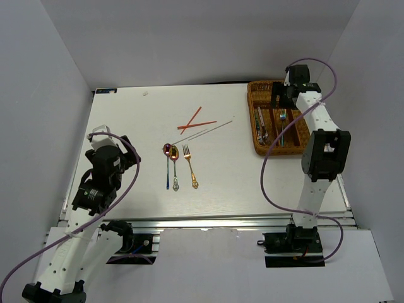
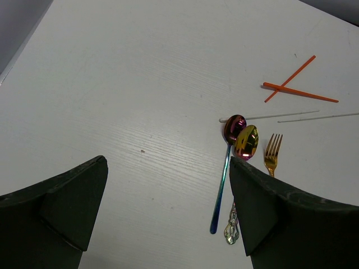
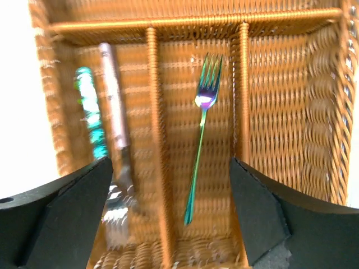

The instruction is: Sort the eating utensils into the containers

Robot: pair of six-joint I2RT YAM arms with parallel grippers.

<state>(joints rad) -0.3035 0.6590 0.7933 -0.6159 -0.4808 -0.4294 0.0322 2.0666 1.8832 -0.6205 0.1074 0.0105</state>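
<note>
2 pincers wide open, empty

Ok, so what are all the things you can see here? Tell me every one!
table: one, white, under everything.
wicker tray: one, brown, table's far right.
rainbow fork: one, shiny blue-purple, tray's middle slot.
other cutlery: two pieces, teal and silvery, tray's left slot; blurred.
spoons: two, purple and gold bowls, mid-table.
gold fork: one, right of the spoons.
red chopsticks: two, crossed, beyond the spoons.
silver chopsticks: two, by the red ones.
left gripper: black, open, left of the spoons.
right gripper: black, open, above the tray.
</note>
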